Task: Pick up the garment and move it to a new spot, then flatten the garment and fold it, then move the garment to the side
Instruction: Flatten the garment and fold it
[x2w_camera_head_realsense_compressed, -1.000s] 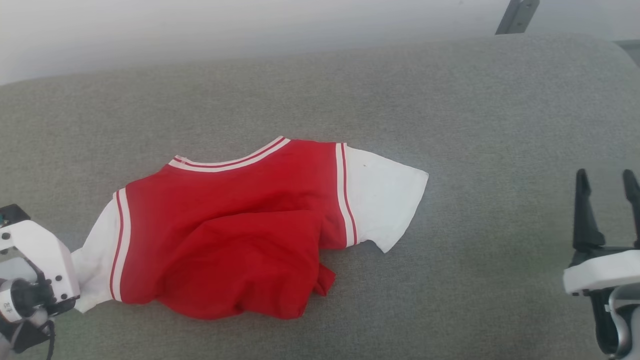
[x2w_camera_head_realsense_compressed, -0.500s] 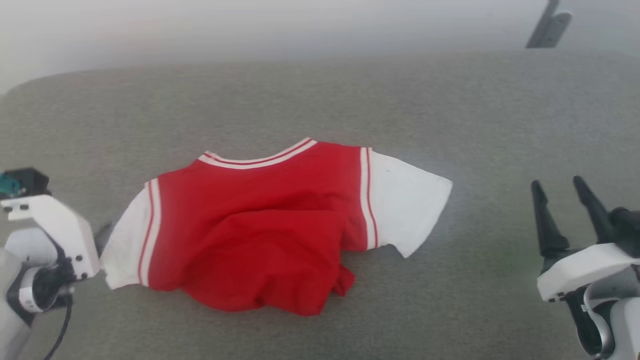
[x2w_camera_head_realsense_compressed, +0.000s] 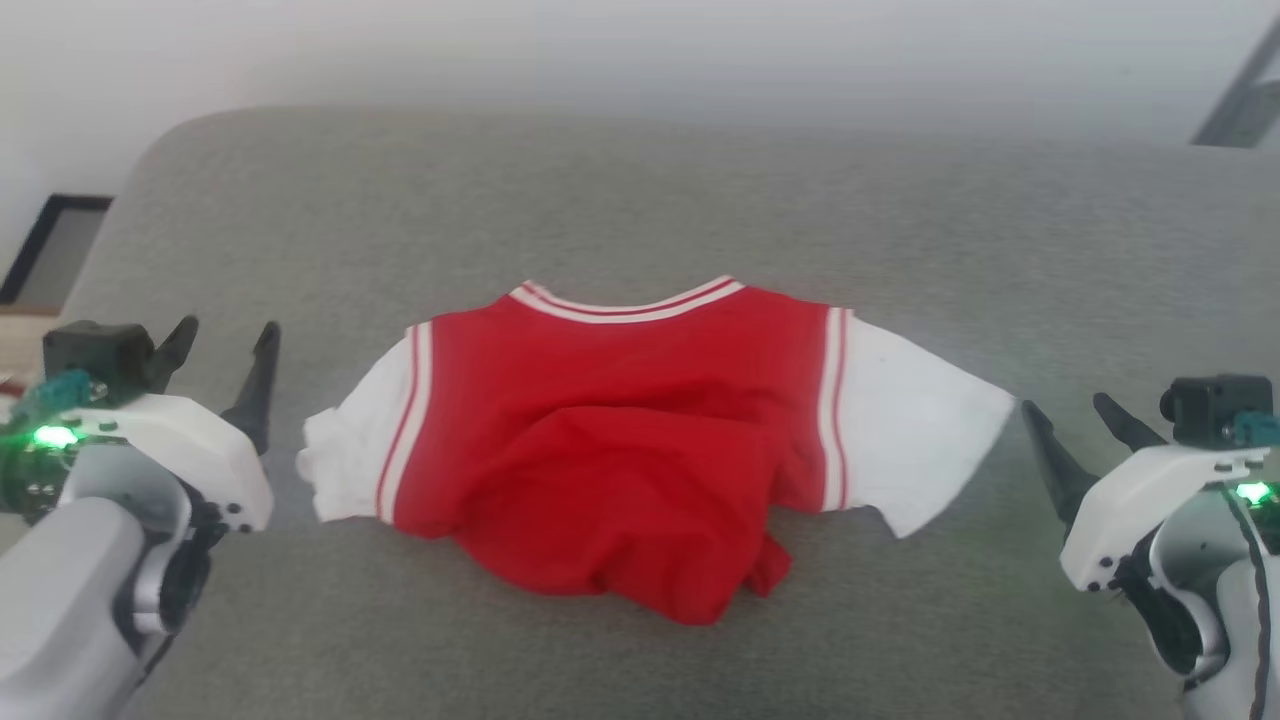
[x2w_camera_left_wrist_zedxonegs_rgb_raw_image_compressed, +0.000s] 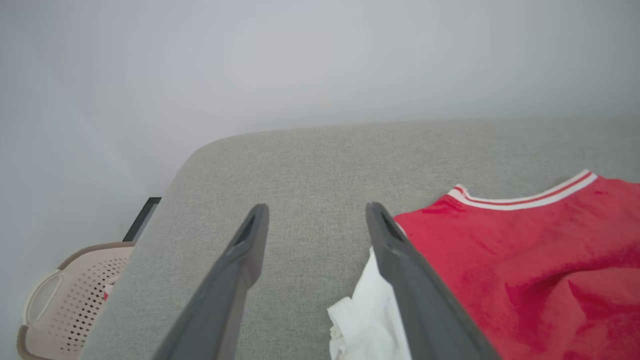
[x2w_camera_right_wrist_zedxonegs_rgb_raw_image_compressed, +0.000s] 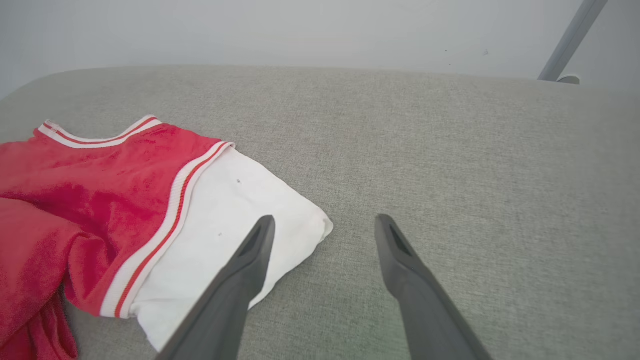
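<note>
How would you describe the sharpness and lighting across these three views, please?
Head view: hazy and slightly soft, wall washed out, green lights glowing near the left gripper and right gripper. Left wrist view: even light, cushion weave crisp, garment vividly red. Right wrist view: sharp, only a faint shadow under the white sleeve.

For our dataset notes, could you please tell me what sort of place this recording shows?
Probably an indoor laundry-folding setup, perhaps domestic: a red garment lies on a grey upholstered surface, a perforated plastic basket sits beside that surface, and a plain pale wall is behind.
</note>
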